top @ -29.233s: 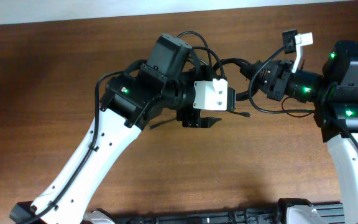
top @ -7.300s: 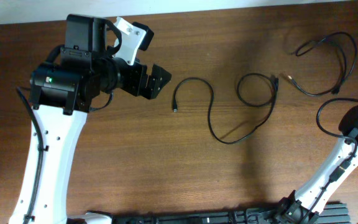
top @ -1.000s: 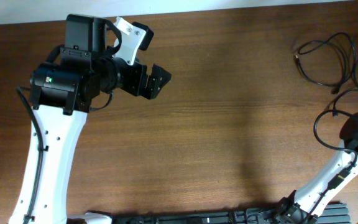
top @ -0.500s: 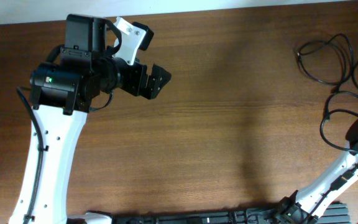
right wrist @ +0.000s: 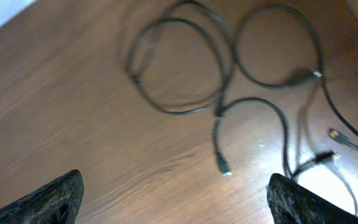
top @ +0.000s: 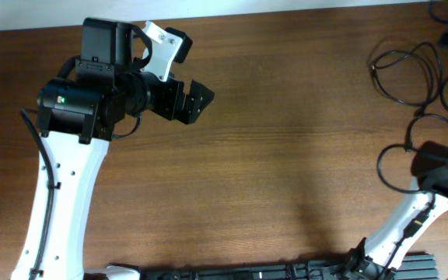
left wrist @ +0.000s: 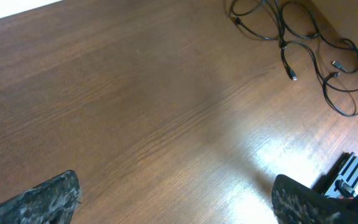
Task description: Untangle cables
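The left gripper (top: 199,101) is hovering over the brown wooden tabletop (top: 286,179) with its two black fingers (left wrist: 48,199) spread wide, and it is holding nothing; only bare wood is showing between them in the left wrist view. The thin black cables with small plugs (left wrist: 283,43) are lying well apart from this gripper, far out beyond its fingertips and over toward its right-hand finger, near the table's far edge. The right gripper (right wrist: 173,199) is also gaping wide, its dark fingers (right wrist: 48,199) sitting at the two lower corners of its own wrist view and grasping nothing. The cables (right wrist: 219,112) are resting flat on the wood ahead of this gripper, beyond its fingertips and clear of both fingers, as several loose overlapping loops with plug ends pointing back toward the open jaws. This view is slightly blurred, so which loop is crossing over which is hard to tell. From overhead the cables (top: 411,74) are sitting by the right arm.
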Robot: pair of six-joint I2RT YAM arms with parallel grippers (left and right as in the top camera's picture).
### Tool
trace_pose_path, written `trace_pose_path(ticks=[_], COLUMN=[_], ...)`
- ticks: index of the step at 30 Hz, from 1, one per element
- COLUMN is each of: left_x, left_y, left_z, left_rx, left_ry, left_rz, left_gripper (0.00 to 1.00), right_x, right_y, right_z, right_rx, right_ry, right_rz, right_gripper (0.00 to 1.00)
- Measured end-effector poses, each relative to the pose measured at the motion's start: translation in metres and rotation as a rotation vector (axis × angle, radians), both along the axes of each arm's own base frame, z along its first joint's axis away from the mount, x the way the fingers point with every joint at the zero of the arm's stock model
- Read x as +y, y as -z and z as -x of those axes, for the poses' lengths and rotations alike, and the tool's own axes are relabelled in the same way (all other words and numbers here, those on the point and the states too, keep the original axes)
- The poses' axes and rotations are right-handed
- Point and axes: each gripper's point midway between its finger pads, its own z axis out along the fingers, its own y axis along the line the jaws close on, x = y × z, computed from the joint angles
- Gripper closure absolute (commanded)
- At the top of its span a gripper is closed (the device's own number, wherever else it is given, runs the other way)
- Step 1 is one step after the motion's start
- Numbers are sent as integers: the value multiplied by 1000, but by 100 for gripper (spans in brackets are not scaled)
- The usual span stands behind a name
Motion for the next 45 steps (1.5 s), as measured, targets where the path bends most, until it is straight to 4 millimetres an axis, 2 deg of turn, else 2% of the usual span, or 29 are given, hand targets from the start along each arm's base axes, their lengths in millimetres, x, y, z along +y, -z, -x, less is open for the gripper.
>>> trace_pose_path(ticks=[4, 7, 10, 13, 16, 20, 27, 32, 39, 45], left_x=[0, 0, 0, 0, 0, 0, 0, 0, 0, 0], left_y=[0, 0, 0, 0, 0, 0, 0, 0, 0, 0], left_z=[0, 0, 0, 0, 0, 0, 0, 0, 0, 0], left_rx=[0, 0, 0, 0, 0, 0, 0, 0, 0, 0], left_ry=[0, 0, 0, 1, 0, 0, 0, 0, 0, 0], left_rz=[0, 0, 0, 0, 0, 0, 0, 0, 0, 0], left_gripper=[1, 1, 1, 1, 1, 1, 1, 1, 1, 1], right_x=[44, 65, 81, 93, 105, 134, 179, 207, 231, 236], right_y=[-15, -15, -8, 5, 13, 27, 26, 25, 23, 21], right_z=[-8, 1, 29, 67, 80, 71, 54, 52, 49, 46], right_rx=[-18, 28, 105, 184, 218, 231, 166, 150, 128, 108], right_ry=[-116, -157, -171, -163, -180, -261, -381, -453, -515, -527], right_rz=[38, 66, 64, 37, 17, -13, -71, -110, -135, -155], right_gripper=[1, 1, 1, 1, 1, 1, 1, 1, 1, 1])
